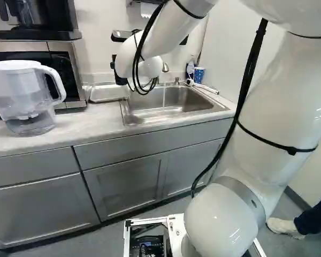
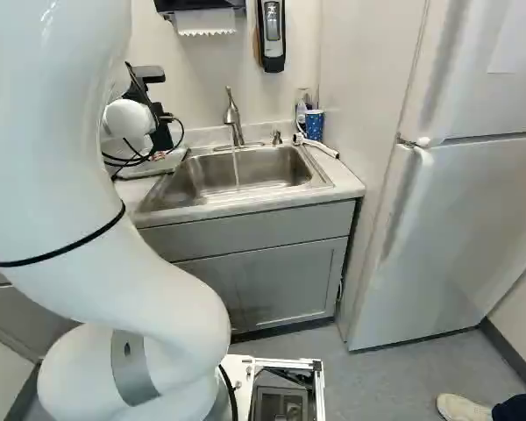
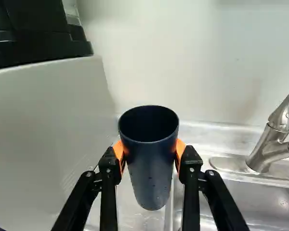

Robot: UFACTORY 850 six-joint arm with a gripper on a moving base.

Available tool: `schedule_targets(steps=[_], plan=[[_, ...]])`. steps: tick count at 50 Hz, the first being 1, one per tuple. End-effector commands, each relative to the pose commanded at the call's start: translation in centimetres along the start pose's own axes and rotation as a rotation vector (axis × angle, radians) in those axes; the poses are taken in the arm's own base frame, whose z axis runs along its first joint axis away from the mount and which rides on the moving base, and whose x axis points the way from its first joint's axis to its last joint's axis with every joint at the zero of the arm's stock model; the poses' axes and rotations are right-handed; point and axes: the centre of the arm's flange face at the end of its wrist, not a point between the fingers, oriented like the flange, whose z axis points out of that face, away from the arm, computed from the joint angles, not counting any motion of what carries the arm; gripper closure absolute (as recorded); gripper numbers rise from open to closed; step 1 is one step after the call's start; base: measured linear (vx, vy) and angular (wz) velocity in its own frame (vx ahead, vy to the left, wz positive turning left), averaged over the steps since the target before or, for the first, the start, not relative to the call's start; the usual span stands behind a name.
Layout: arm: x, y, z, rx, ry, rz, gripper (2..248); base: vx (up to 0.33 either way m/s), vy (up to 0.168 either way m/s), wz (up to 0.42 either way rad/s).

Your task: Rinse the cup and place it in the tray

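Cup (image 3: 151,168) in the air, left of the big sink (image 1: 171,101), near the tray (image 1: 108,92) and far tap (image 2: 233,118), held in the black gripper (image 2: 164,136).
Squeezed from both sides by fingers partway apart, with orange pads (image 3: 181,150); dotted with tiny drops.

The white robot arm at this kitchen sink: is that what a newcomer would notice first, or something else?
Probably the arm, bulky and white, filling much of the right side of the left base view. Next, the dark blue cup in the wrist view, held in the black claw between bright orange pads. Then the big clear pitcher on the counter, at the left of the left base view.
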Motion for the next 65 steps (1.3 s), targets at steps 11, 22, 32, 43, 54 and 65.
schedule_targets(steps=[11,22,32,43,54,65], plan=[[-0.7,0.0,0.7,0.002,0.023,0.0,129,0.0,0.0,0.0],[-1.4,-0.1,2.3,0.005,0.033,0.0,129,0.0,0.0,0.0],[-2.1,-0.5,4.2,0.011,0.038,-0.001,129,0.0,0.0,0.0],[-3.0,-1.1,6.3,0.023,0.044,-0.003,129,0.0,0.0,0.0],[-4.0,-1.9,8.0,0.036,0.037,-0.005,129,0.0,0.0,0.0],[-5.2,-2.3,8.6,0.042,0.017,-0.006,129,0.0,0.0,0.0]])
